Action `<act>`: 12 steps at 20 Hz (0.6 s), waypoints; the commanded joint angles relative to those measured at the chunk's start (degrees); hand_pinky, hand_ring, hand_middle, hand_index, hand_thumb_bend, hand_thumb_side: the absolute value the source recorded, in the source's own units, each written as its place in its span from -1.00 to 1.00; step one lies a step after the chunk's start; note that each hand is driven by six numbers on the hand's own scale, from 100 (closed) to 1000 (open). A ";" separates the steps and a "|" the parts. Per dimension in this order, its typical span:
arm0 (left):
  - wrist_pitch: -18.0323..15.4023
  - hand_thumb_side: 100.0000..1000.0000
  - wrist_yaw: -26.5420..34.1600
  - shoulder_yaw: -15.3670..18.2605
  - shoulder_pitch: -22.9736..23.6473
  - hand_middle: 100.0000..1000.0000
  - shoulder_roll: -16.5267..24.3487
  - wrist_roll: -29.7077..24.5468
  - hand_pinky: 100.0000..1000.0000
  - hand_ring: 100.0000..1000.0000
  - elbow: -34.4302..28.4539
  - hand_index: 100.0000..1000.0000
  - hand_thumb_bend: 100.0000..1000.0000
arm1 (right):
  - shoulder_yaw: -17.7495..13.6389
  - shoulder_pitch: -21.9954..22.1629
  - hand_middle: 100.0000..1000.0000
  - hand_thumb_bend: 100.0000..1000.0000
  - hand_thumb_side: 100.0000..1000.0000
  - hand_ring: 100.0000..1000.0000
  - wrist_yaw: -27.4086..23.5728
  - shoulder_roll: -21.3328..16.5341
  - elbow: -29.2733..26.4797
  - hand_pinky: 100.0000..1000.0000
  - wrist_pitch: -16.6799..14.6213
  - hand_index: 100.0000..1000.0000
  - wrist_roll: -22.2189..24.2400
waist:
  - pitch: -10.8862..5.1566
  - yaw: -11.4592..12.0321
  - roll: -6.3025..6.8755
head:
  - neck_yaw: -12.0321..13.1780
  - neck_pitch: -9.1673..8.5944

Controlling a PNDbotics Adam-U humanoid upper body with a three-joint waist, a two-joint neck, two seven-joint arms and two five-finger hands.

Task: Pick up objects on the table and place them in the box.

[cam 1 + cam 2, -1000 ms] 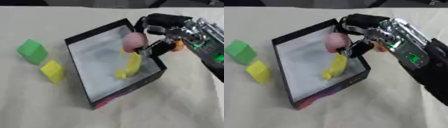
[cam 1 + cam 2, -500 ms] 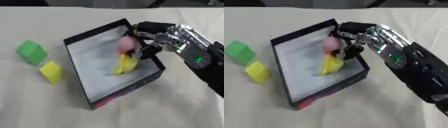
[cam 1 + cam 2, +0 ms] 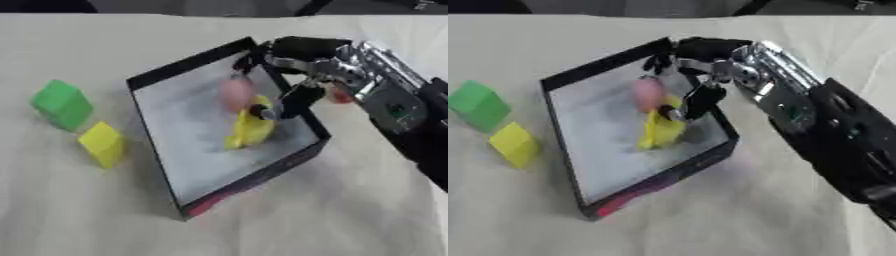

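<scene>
A green block (image 3: 61,104) sits at the 9 o'clock edge of the cloth-covered counter (image 3: 87,210), with a yellow block (image 3: 103,143) just beside it toward 5 o'clock; the two look close but whether they touch cannot be told. Both lie outside the box (image 3: 153,150), apart from its left wall. The black-walled box, pale inside, stands askew at the centre of the counter, a red patch showing on its near outer corner. Inside it, toward the 2 o'clock corner, a pink rounded object (image 3: 236,93) appears blurred above the floor of the box, and a yellow object (image 3: 250,129) lies just beneath it toward 5 o'clock, resting on the box floor. The robot's right hand (image 3: 697,75) reaches in from the 2 o'clock side over the box's far right wall, its fingers (image 3: 293,100) hanging relaxed and spread, dipping into the box next to the yellow object. The hand holds nothing; the pink object is clear of the fingers. The left hand is out of sight.
</scene>
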 commanded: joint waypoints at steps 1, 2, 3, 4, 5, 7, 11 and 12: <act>-0.40 0.79 0.00 0.23 -0.31 0.52 0.78 -0.06 0.58 0.50 -1.18 0.57 -0.76 | -1.07 -1.10 0.62 -0.44 -0.44 0.82 0.86 -1.71 -2.18 0.97 0.46 0.85 -0.69 | -0.79 -0.02 0.21 | 0.20 -0.68; -0.51 0.79 0.02 0.24 -0.32 0.52 0.79 -0.04 0.58 0.50 -1.18 0.57 -0.76 | -1.15 -1.06 0.62 -0.42 -0.44 0.83 1.14 -1.80 -2.46 0.98 0.46 0.85 -0.69 | -0.81 -0.03 0.20 | 0.22 -0.70; -0.62 0.79 0.05 0.28 -0.33 0.52 0.79 0.03 0.58 0.50 -1.18 0.57 -0.76 | -1.27 -1.01 0.63 -0.39 -0.46 0.83 1.28 -1.85 -2.72 0.98 0.46 0.87 -0.67 | -0.84 -0.04 0.19 | 0.22 -0.69; -0.73 0.79 0.12 0.32 -0.34 0.52 0.79 0.14 0.58 0.50 -1.18 0.57 -0.76 | -1.45 -0.97 0.63 -0.39 -0.47 0.83 1.35 -1.92 -2.97 0.98 0.52 0.87 -0.68 | -0.87 -0.05 0.18 | 0.23 -0.67; -0.83 0.78 0.19 0.37 -0.35 0.52 0.79 0.30 0.58 0.50 -1.18 0.57 -0.76 | -1.72 -0.93 0.63 -0.38 -0.46 0.82 1.36 -2.02 -3.29 0.98 0.60 0.87 -0.76 | -0.91 -0.08 0.18 | 0.28 -0.66; -1.00 0.78 0.30 0.44 -0.30 0.52 0.82 0.62 0.58 0.50 -1.18 0.57 -0.76 | -2.45 -0.79 0.61 -0.40 -0.47 0.81 1.12 -2.32 -4.01 0.97 1.01 0.87 -1.00 | -1.03 -0.19 0.16 | 0.34 -0.66; -0.96 0.78 0.35 0.57 -0.02 0.52 0.90 1.26 0.58 0.50 -1.18 0.57 -0.76 | -4.31 -0.04 0.59 -0.48 -0.54 0.79 -0.39 -3.86 -5.82 0.95 2.45 0.86 -1.81 | -1.27 -0.59 0.11 | 0.49 -0.72; -0.90 0.78 0.31 0.59 0.07 0.52 0.95 1.37 0.58 0.50 -1.18 0.57 -0.76 | -4.86 0.35 0.59 -0.49 -0.55 0.79 -0.95 -4.57 -6.34 0.95 2.84 0.85 -2.01 | -1.32 -0.72 0.09 | 0.56 -0.72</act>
